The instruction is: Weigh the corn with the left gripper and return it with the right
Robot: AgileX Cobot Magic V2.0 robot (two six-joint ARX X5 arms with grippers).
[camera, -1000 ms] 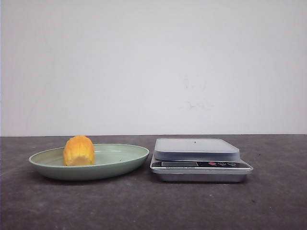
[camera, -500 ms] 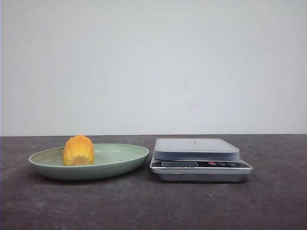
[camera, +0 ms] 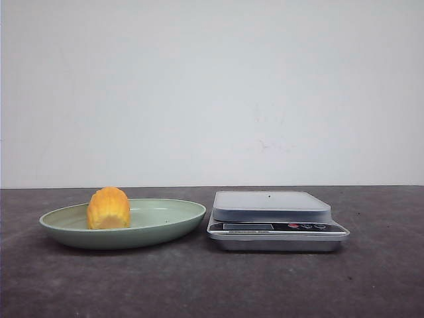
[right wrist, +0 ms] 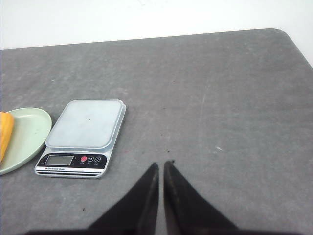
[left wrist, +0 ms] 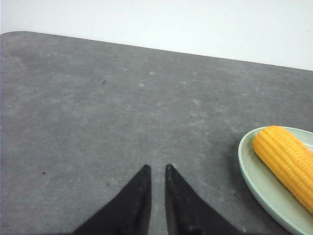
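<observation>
Nothing had moved since the earlier frames.
The corn (camera: 108, 208) lay in the green plate (camera: 165, 228) on the bench (camera: 199, 285), beside the scale (camera: 271, 218). The left end effector (left wrist: 155, 169) and right end effector (right wrist: 161, 165) hung over bare bench, fingers narrowed nearly together, holding nothing.
</observation>
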